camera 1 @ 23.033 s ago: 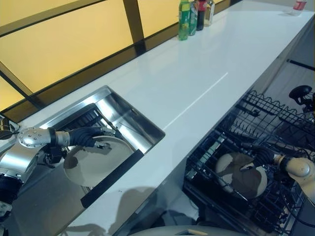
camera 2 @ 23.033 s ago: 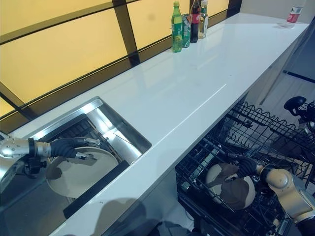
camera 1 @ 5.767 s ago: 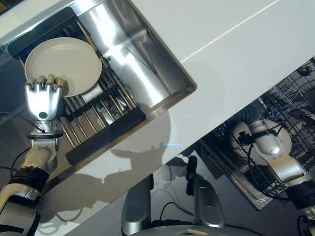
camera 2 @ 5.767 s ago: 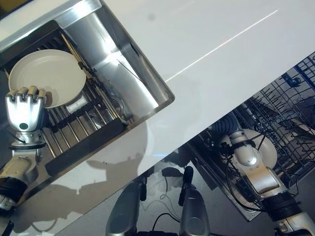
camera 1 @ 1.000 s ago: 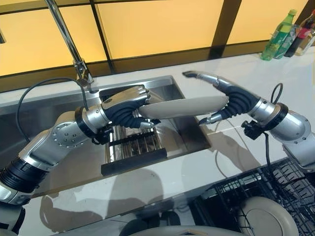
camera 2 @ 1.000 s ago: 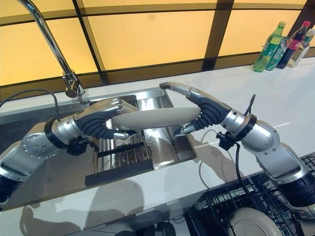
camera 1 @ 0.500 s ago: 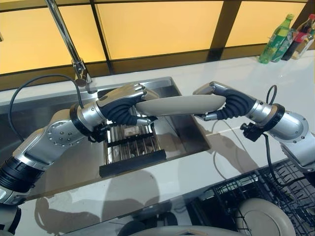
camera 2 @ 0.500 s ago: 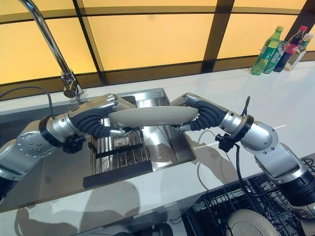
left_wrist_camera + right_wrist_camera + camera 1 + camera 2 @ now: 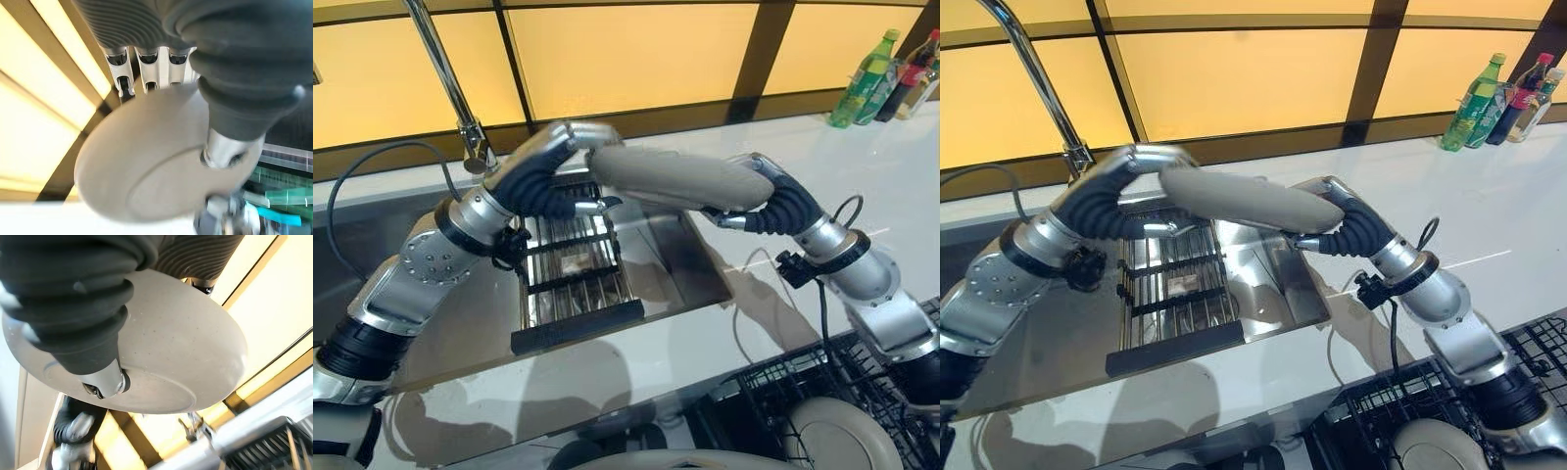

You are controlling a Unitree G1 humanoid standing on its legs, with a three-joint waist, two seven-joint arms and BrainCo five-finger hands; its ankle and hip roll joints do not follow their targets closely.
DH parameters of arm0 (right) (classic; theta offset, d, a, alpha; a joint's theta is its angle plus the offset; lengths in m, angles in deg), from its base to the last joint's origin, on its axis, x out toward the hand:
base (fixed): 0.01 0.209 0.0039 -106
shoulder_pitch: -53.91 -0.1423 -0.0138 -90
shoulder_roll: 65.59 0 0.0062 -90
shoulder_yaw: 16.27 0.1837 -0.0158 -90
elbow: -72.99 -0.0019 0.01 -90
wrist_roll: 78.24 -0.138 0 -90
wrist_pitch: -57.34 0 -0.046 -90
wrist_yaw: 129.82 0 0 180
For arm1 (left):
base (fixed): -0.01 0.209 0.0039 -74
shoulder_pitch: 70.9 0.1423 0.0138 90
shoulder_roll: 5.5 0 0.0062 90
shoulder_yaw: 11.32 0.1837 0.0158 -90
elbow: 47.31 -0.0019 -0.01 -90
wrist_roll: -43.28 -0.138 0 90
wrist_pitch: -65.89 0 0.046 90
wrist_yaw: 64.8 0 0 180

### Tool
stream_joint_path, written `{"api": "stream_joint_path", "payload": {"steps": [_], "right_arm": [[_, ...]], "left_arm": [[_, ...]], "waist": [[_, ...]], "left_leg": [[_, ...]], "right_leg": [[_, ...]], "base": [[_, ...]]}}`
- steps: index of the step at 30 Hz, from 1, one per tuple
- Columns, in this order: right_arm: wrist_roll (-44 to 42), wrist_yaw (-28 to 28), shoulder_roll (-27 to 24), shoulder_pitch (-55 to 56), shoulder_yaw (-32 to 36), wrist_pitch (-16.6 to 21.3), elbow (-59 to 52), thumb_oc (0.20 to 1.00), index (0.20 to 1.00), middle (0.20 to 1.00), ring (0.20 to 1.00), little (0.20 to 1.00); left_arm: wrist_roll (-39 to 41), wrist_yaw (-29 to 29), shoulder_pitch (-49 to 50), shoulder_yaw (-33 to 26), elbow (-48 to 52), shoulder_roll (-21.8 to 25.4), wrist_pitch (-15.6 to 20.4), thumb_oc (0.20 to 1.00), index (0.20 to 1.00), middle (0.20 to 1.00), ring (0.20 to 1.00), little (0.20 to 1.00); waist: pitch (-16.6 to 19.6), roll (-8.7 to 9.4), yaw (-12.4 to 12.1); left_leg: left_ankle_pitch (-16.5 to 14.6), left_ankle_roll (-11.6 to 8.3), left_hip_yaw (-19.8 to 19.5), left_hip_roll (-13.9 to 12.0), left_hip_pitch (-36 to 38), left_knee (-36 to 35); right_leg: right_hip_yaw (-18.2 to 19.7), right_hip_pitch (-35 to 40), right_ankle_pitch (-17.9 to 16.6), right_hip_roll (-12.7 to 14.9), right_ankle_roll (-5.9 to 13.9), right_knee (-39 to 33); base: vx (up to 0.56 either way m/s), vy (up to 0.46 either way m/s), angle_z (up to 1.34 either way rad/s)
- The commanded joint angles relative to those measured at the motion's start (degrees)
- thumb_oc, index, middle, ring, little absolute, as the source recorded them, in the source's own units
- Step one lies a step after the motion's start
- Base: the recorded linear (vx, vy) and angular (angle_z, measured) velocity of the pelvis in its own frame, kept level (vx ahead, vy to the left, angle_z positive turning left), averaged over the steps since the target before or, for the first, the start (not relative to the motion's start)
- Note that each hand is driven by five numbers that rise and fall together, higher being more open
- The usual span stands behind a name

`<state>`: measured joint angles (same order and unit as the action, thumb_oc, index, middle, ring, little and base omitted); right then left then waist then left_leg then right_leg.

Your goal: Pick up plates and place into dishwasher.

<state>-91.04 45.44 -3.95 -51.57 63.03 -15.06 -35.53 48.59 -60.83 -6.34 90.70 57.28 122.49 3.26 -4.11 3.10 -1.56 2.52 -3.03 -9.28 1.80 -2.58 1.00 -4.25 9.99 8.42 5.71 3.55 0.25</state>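
Note:
A beige plate (image 9: pixel 666 176) hangs above the sink (image 9: pixel 697 266), between both hands and tilted with its left edge higher. My left hand (image 9: pixel 546 176) is letting go of that left edge. In the left wrist view its fingers (image 9: pixel 146 68) lie over the plate (image 9: pixel 156 161) and the thumb (image 9: pixel 244 98) stands clear of its underside. My right hand (image 9: pixel 771 203) is curled round the right edge. The right wrist view shows its thumb (image 9: pixel 83 333) under the plate (image 9: pixel 190 352).
A slatted rack (image 9: pixel 573 266) lies in the sink under the plate, with a tall faucet (image 9: pixel 440 69) behind it. The white counter (image 9: pixel 862 166) runs right to some bottles (image 9: pixel 867 78). Bottom right, the dishwasher rack (image 9: pixel 773 392) holds another plate (image 9: pixel 837 441).
The right hand has closed on the plate's right edge. Both hands have lifted the plate, which now tilts with its left edge up.

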Motion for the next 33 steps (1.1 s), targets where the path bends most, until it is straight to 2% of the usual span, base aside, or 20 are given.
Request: {"api": "stream_joint_path", "payload": {"steps": [1,5,10,16,22,27,33], "right_arm": [[-1.86,9.00,0.13,-0.59,7.97,2.60,0.53,0.200,0.200,0.200,0.200,0.200],[-0.16,9.67,1.85,2.55,11.38,2.91,0.79,0.200,0.200,0.200,0.200,0.200],[1.12,10.36,2.52,4.50,14.31,1.89,1.36,0.200,0.200,0.200,0.200,0.200],[3.02,11.64,2.77,7.51,17.15,0.64,1.67,0.200,0.200,0.200,0.200,0.200],[8.52,14.41,3.44,13.47,21.77,-2.52,2.94,0.200,0.200,0.200,0.200,0.200],[7.39,14.39,4.65,16.62,24.32,-4.48,7.09,0.200,0.200,0.200,0.200,0.200],[10.74,14.55,3.98,19.58,27.55,-6.03,10.68,0.200,0.200,0.200,0.200,0.200]], "left_arm": [[0.22,-4.67,3.73,-3.05,-1.14,-2.64,-1.21,1.000,1.000,1.000,1.000,1.000],[0.11,-9.89,6.31,-8.22,-2.84,-5.14,-2.26,1.000,1.000,1.000,1.000,1.000],[0.11,-13.39,8.00,-12.00,-4.23,-7.91,-3.43,1.000,1.000,1.000,1.000,1.000],[0.43,-14.64,9.59,-14.81,-4.20,-8.96,-3.58,1.000,1.000,1.000,1.000,1.000],[2.60,-16.28,13.66,-20.81,-5.09,-10.15,-3.59,1.000,1.000,1.000,1.000,1.000],[2.52,-18.72,14.68,-23.88,-8.37,-11.06,-5.01,1.000,1.000,1.000,1.000,1.000],[1.92,-18.90,17.49,-27.12,-7.86,-10.69,-7.15,1.000,1.000,1.000,1.000,1.000]], "waist": [[4.59,-2.99,0.97],[4.46,-3.12,1.53],[4.29,-3.13,2.28],[4.21,-2.97,3.34],[3.56,-2.92,5.78],[1.78,-2.86,8.90],[-0.45,-2.64,10.59]], "left_leg": [[-4.99,-0.34,4.49,-4.57,3.82,-1.51],[-5.09,-0.24,4.88,-4.63,3.85,-1.44],[-5.12,0.04,4.97,-4.25,3.81,-1.19],[-5.94,0.32,5.97,-3.92,4.11,-0.76],[-7.69,1.32,8.18,-3.50,5.02,0.02],[-8.71,2.46,10.68,-2.58,6.61,-0.43],[-9.44,3.26,12.81,-1.41,7.42,-0.51]], "right_leg": [[1.78,-6.44,-4.53,-0.08,3.03,1.32],[2.21,-6.71,-4.33,-0.18,2.95,1.75],[2.86,-7.34,-4.55,-0.15,2.87,2.35],[3.97,-7.88,-4.83,0.40,3.30,2.56],[6.91,-9.05,-4.78,0.71,3.90,3.85],[9.54,-10.84,-6.67,1.79,5.52,4.57],[11.38,-13.17,-9.42,3.71,7.65,4.64]], "base": [[0.00,0.000,0.00],[0.01,0.018,-0.11],[0.01,0.042,-0.06],[0.02,0.040,-0.14],[0.04,0.041,-0.21],[0.02,0.024,-0.36],[0.04,-0.022,-0.47]]}}
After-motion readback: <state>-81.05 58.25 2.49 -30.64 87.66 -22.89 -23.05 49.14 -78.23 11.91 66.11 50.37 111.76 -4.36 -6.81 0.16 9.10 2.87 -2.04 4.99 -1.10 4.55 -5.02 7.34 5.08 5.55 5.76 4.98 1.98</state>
